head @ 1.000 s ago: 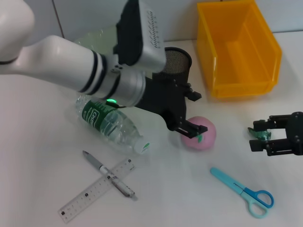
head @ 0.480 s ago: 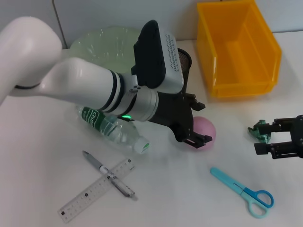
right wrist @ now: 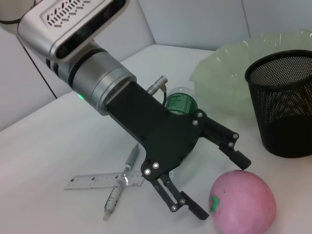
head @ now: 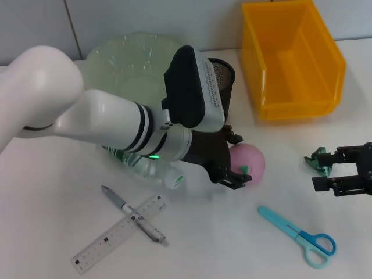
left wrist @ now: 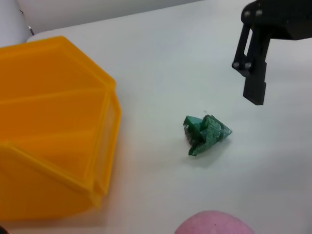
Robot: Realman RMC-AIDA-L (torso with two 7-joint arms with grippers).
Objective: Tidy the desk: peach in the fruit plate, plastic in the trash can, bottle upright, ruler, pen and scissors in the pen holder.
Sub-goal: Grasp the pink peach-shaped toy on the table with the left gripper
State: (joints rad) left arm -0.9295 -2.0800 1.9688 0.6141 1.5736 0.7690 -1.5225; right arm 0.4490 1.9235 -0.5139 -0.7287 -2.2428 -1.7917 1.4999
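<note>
- Broadly, the white counter [head: 52,221] fills the head view, with the left arm reaching from the upper left toward the centre.
- Next in size, the orange bin [head: 290,58] sits at the upper right of the frame, open side up.
- Behind the arm, the pale green fruit plate [head: 125,55] lies at upper centre-left, with the black mesh pen holder [head: 224,72] just beside it on its right.
- Centrally, the left gripper [head: 239,160] has its fingers [right wrist: 195,210] spread apart on either side of the pink peach [head: 250,164], one finger at the top of the fruit and one low in front of it; whether they touch it, I cannot tell.
- Mostly hidden under the arm, the bottle [head: 157,170] lies on its side left of the peach.
- At the right edge, the right gripper [head: 328,170] stands with its fingers parted, just beside the crumpled green plastic [head: 319,161].
- Blue scissors [head: 302,237] lie at the lower right.
- Crossing each other at the lower left are the ruler [head: 99,244] and the pen [head: 131,212].
</note>
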